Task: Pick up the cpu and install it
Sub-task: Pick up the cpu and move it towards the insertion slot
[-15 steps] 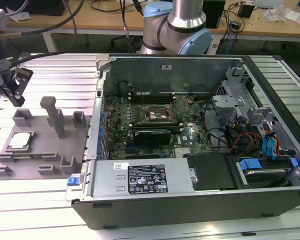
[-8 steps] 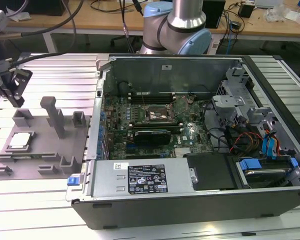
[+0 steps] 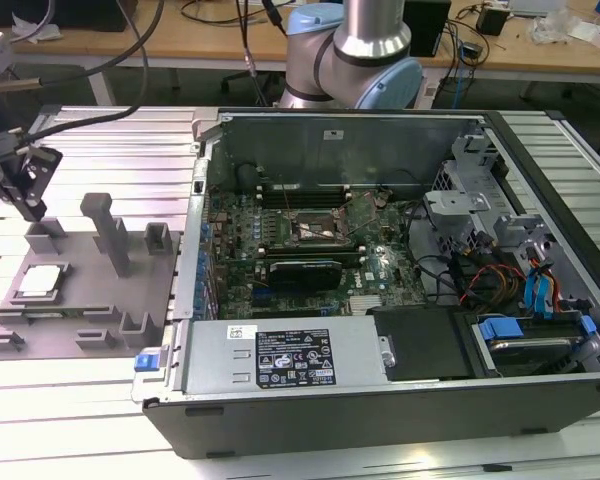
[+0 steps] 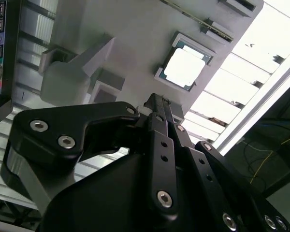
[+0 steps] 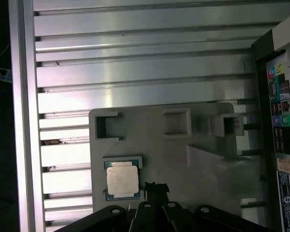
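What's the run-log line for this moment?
stage: pre-grasp | hand: shut, empty, above grey fixture near cpu | cpu: lying in its pocket, untouched

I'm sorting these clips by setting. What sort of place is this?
Probably a robotics lab or test workshop: a robot arm rises beyond an open computer case on a slotted aluminium table, with cable-strewn workbenches behind.

Matt grey plastic fixture (image 5: 174,164), pale satin-metal cpu (image 5: 122,182), ribbed bare-metal table (image 5: 135,72)
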`<action>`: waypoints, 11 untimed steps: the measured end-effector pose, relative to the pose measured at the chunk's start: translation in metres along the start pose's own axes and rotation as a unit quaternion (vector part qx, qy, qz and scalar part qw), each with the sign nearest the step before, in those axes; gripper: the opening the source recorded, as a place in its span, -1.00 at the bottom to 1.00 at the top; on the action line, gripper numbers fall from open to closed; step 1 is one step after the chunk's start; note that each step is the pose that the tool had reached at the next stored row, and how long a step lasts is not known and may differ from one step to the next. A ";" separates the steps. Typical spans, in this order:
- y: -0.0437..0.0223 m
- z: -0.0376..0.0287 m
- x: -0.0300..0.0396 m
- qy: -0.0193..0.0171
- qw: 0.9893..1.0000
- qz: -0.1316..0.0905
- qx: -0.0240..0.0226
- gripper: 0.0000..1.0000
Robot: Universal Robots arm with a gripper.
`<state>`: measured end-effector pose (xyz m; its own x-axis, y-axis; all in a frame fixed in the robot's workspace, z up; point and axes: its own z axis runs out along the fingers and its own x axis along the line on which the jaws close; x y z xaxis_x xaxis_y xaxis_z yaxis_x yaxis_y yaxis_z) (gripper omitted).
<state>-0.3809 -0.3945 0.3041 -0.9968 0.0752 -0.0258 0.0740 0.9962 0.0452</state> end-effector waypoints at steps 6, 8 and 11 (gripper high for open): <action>-0.0010 0.0092 0.0057 0.001 1.000 0.000 0.000 -0.79; -0.0012 0.0110 0.0069 0.001 1.000 0.000 0.000 -0.79; -0.0015 0.0143 0.0093 0.001 1.000 0.000 0.000 -0.79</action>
<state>-0.3899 -0.3947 0.2895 -0.9969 0.0753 -0.0238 0.0742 0.9962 0.0450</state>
